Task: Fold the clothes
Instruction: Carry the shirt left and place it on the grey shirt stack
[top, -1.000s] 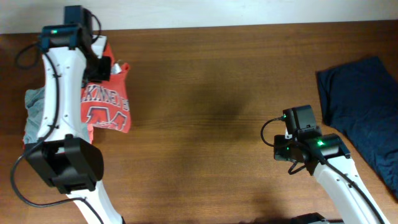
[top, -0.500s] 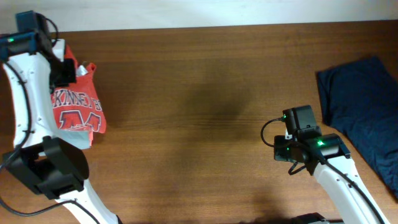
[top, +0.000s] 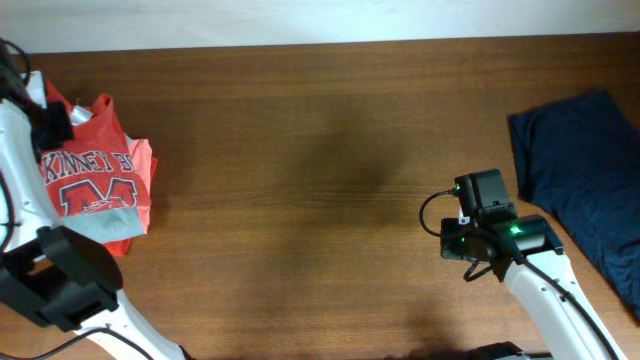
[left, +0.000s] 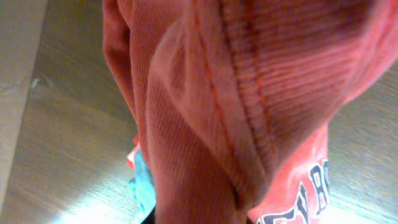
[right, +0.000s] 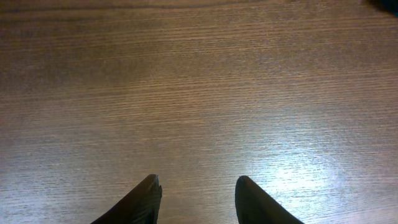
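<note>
Orange-red cotton fills the far left: the orange-red T-shirt (top: 95, 175), white-and-navy lettering showing, hangs bunched at the table's left edge. The left gripper (top: 60, 120) appears clamped on its ribbed neckline, which crowds the left wrist view and hides the fingers. A light grey cloth (top: 112, 224) peeks out beneath its lower hem. I judge that the shirt is already folded and this is the stacking step. The next move calls for laying the shirt on the pile at the left and letting go. Further right, the right gripper (right: 196, 200) hovers with jaws apart and empty over bare wood, and a navy T-shirt (top: 580, 170) lies rumpled at the right edge. The wooden table (top: 330, 150) is dark, fine-grained and glossy, and a pale wall (top: 330, 20) runs behind it.
</note>
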